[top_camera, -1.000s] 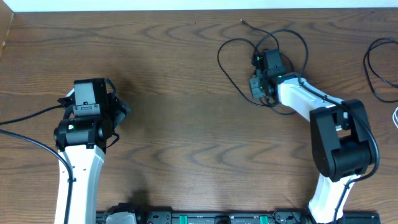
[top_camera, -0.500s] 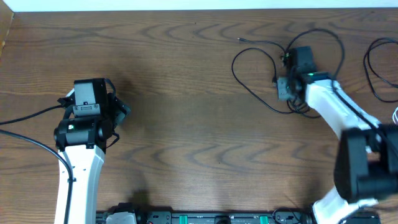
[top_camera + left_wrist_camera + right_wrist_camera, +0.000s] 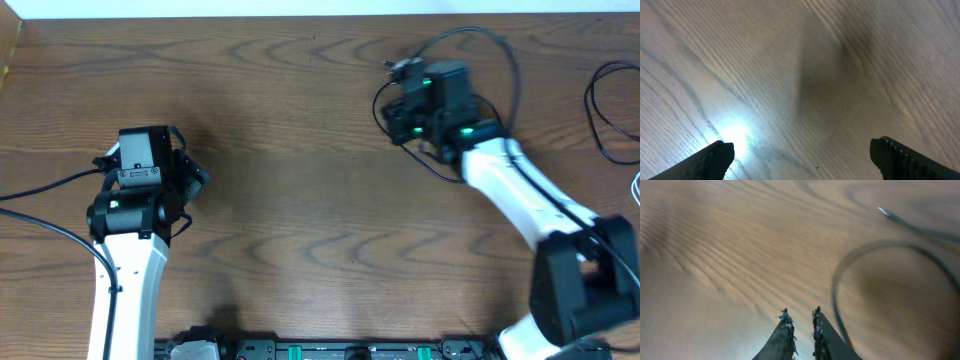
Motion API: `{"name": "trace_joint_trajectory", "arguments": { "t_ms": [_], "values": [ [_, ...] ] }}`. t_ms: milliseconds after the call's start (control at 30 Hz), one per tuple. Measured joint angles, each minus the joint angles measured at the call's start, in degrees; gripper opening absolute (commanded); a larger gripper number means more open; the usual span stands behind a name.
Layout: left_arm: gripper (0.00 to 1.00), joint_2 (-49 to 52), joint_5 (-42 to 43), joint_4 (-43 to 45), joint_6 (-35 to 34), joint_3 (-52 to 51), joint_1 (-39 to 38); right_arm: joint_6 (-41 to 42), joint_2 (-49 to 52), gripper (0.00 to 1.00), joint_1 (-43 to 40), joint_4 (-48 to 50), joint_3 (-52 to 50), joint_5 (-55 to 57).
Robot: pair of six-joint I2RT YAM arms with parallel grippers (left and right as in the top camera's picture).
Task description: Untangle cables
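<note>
A thin black cable [image 3: 516, 72] lies in loops at the back right of the table, its plug end [image 3: 391, 66] pointing left. My right gripper [image 3: 403, 118] is over the left part of those loops. In the right wrist view its fingers [image 3: 800, 314] are nearly together, and the black cable [image 3: 839, 275] curves up from beside the right finger, with the plug end [image 3: 883, 211] beyond. My left gripper [image 3: 195, 178] hovers over bare wood at the left, and in the left wrist view its jaws [image 3: 800, 155] are wide open and empty.
Another black cable [image 3: 600, 110] loops at the right edge of the table, with a bit of white cable [image 3: 636, 185] below it. The left arm's thick black wire [image 3: 40, 190] runs off to the left. The table's far edge [image 3: 300, 16] is at the top.
My right gripper swung right, then back left and toward the far edge. The black cable's loops shifted and changed shape with it. The left arm has not moved.
</note>
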Motion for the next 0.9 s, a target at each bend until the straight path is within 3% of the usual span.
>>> {"name": "trace_joint_trajectory", "arguments": {
  "t_ms": [133,267,533,900],
  "values": [
    [0.94,0.0,0.0,0.0,0.0,0.0,0.0,-1.2,7.4,0.01,3.0,11.5,0.0,1.3],
    [0.94,0.0,0.0,0.0,0.0,0.0,0.0,-1.8,14.5,0.01,3.1,19.9,0.2,2.9],
    [0.94,0.0,0.0,0.0,0.0,0.0,0.0,-4.0,24.1,0.01,2.5,20.5,8.4,5.7],
    [0.94,0.0,0.0,0.0,0.0,0.0,0.0,-5.1,24.9,0.01,1.8,18.7,10.4,12.3]
  ]
}}
